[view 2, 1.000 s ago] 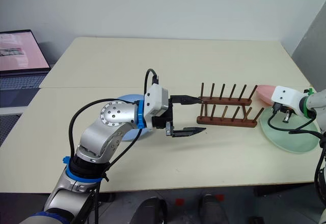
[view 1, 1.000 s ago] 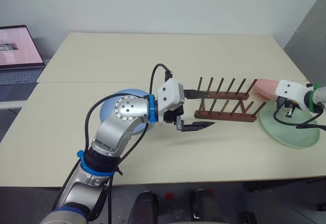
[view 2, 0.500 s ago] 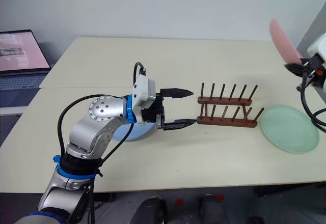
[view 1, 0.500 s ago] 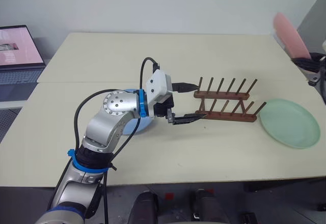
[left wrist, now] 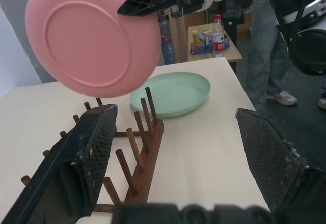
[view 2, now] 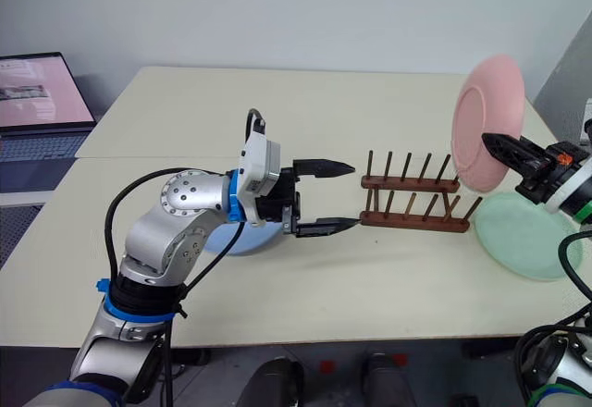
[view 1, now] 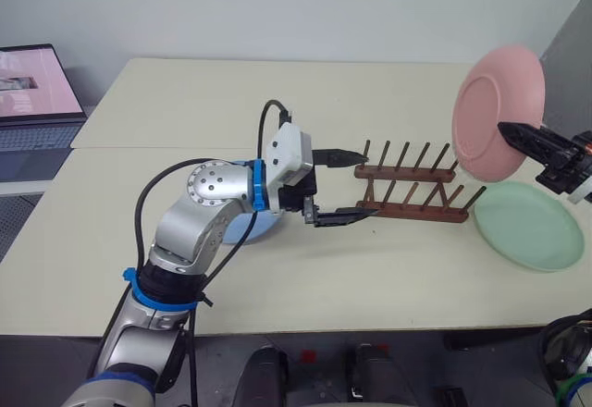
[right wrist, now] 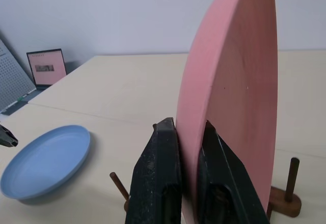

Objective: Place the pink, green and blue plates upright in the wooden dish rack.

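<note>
The pink plate (view 1: 495, 111) hangs upright in the air above the right end of the wooden dish rack (view 1: 412, 190), underside toward my left arm. My right gripper (view 1: 504, 130) is shut on its rim; in the right wrist view both fingers (right wrist: 158, 173) pinch the plate's edge (right wrist: 239, 91). The green plate (view 1: 527, 227) lies flat on the table right of the rack. Mostly hidden behind my left forearm, the blue plate (view 2: 242, 239) lies flat left of the rack. My left gripper (view 1: 368, 185) is open and empty, level, its tips at the rack's left end.
An open laptop (view 1: 32, 102) sits at the far left on another desk. The cream table (view 1: 277, 102) has a seam across its middle. In the left wrist view a person's legs (left wrist: 275, 46) and a small table with bottles (left wrist: 211, 35) stand beyond the table's right end.
My right gripper has lifted the pink plate off the green plate, rolled it upright and brought it left over the rack's right end. The left gripper has stayed open and drawn back a little to the left.
</note>
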Available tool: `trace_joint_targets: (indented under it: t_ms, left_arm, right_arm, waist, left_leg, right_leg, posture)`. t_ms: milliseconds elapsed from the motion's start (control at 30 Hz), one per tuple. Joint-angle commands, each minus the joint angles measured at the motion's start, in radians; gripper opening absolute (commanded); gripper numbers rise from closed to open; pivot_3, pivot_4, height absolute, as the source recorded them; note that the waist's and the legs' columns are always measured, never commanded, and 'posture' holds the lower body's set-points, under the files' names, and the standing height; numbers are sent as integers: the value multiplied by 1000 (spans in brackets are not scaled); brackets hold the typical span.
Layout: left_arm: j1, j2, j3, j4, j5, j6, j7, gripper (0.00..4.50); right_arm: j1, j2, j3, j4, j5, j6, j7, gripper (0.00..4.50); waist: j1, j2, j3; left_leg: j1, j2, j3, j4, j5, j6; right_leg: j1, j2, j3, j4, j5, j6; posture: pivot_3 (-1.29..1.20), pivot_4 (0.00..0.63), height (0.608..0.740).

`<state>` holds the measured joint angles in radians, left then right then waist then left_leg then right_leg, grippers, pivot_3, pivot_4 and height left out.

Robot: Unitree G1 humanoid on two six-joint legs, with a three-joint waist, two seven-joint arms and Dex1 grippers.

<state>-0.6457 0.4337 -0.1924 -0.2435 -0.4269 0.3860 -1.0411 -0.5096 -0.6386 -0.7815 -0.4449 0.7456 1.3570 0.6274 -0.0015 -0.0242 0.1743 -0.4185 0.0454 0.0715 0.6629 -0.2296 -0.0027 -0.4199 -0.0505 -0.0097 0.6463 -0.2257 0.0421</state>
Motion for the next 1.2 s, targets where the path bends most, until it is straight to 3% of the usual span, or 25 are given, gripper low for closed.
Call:
trace_joint_targets:
  t_ms: [33,533,567,767,900,1000,1133,1200]
  left_arm:
    - [-20,-10,-5,-30,-13,-3,-2,4083]
    - [-45,-65,-1,-26,-57,35,4,4083]
    - [-45,-65,-2,-28,-58,36,2,4083]
    - [-40,-60,-13,-32,-56,37,-13,4083]
    - [-39,-47,-34,-24,-41,16,-51,4083]
    - [-30,-24,-54,-30,-34,-1,-95,4083]
    - [-17,4,-78,-48,-55,4,-157,4083]
    - [-19,8,-87,-54,-66,16,-177,4083]
  right_arm:
    - [27,-1,-50,9,53,1,-28,26]
    - [65,-6,54,153,86,-112,-116,26]
    - [62,-8,51,151,92,-114,-127,691]
    - [39,-38,-15,130,138,-135,-193,2728]
    - [106,-152,-60,116,104,-204,-150,4122]
    - [319,-301,-61,46,80,-215,12,4122]
    - [728,-472,8,-52,-139,-398,223,4122]
    - [843,-503,69,-57,-250,-504,246,4122]
  waist:
    - [0,0,0]
    - [-2,0,0]
    - [-1,0,0]
    - [-1,0,0]
    - [2,0,0]
    - [9,0,0]
    - [10,0,-1]
    - [3,-1,0]
  left_leg:
    - [0,0,0,0,0,0]
    - [0,0,-2,0,0,0]
    - [0,0,-2,0,0,0]
    - [0,0,-2,0,0,0]
    - [-1,0,-2,0,0,0]
    - [-2,0,-3,0,0,0]
    - [-4,0,-5,0,-1,1]
    - [-3,0,-4,0,-1,1]
  right_leg:
    - [0,0,0,0,0,0]
    - [0,2,0,0,-1,2]
    - [0,2,0,0,-1,2]
    - [0,2,0,-1,-1,2]
    - [0,2,0,-1,-2,3]
    - [0,2,-1,-2,-2,2]
    - [0,2,-1,-3,-6,4]
    - [0,2,0,-3,-6,5]
  posture:
    - [0,150,740]
    - [0,150,740]
    - [0,150,740]
    - [0,150,740]
    - [0,150,740]
    - [0,150,740]
    - [0,150,740]
    - [0,150,740]
